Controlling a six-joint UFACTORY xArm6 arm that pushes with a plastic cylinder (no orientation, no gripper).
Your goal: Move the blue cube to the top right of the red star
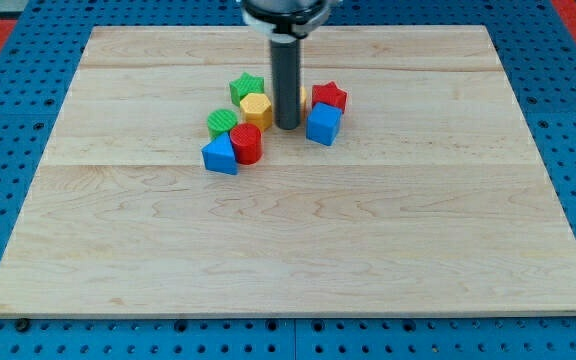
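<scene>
The blue cube [323,124] sits just below the red star [329,97], touching it, near the middle of the board's upper half. My tip [287,126] stands just left of the blue cube, between it and the yellow hexagon [256,109]. The rod rises straight up from there to the view's top.
A cluster lies left of the tip: a green star [246,87], a green cylinder [222,123], a red cylinder [247,144] and a blue triangular block [220,156]. The wooden board [288,250] rests on a blue pegboard surface.
</scene>
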